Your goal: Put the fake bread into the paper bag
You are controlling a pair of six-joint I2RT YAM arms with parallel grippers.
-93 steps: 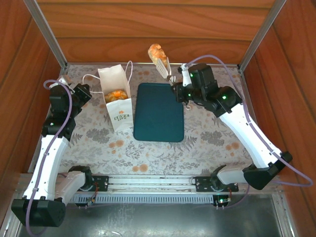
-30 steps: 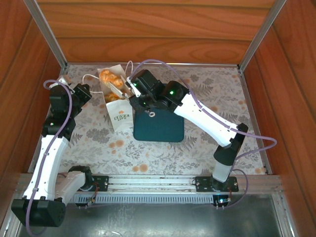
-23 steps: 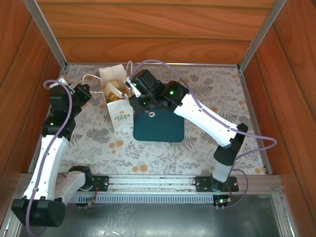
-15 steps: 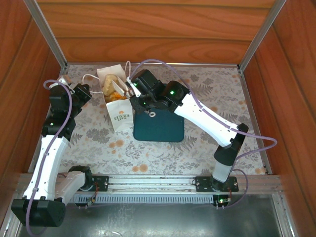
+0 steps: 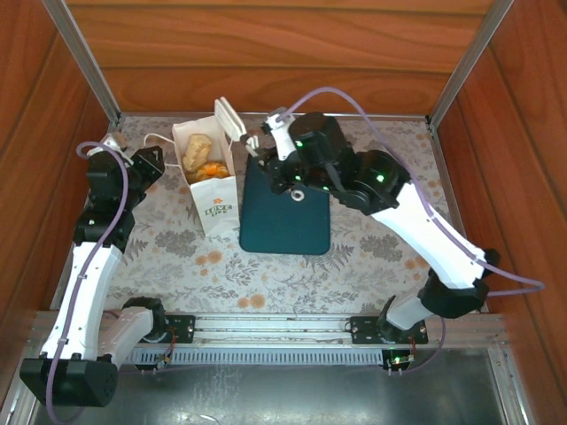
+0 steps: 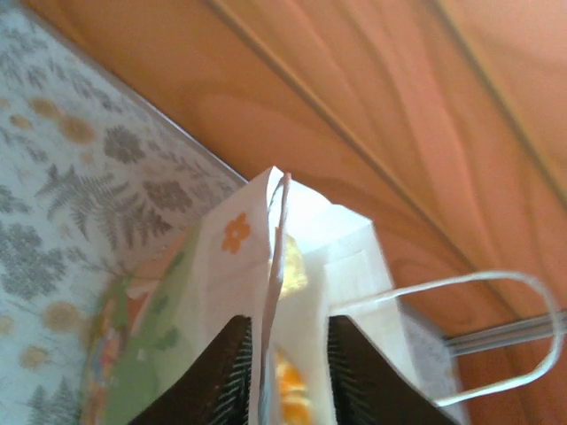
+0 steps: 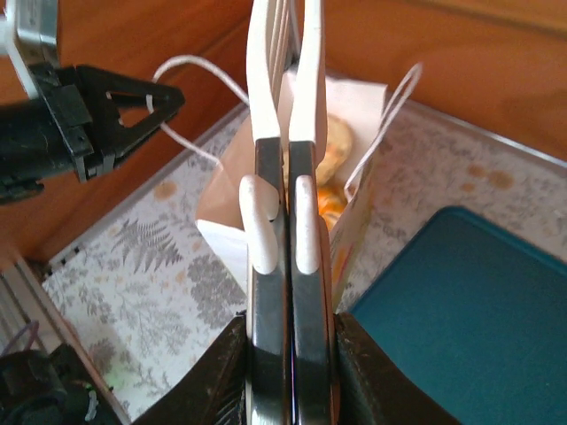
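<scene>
Left of the teal tray (image 5: 285,208), the paper bag (image 5: 215,202) stands upright with the fake bread (image 5: 202,156) inside, down-left of the right gripper (image 5: 230,119), whose jaws hold a pair of tongs; the left gripper (image 5: 152,168) is nearer, jaws apart beside the bag's wall.

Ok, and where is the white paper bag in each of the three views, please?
Top external: the paper bag stands upper left of centre, beside the teal tray.
Left wrist: bottom centre, one bag wall inside the left tool.
Right wrist: centre, the bag behind the right tool.
Shared landmark: the orange bread inside the bag.
</scene>
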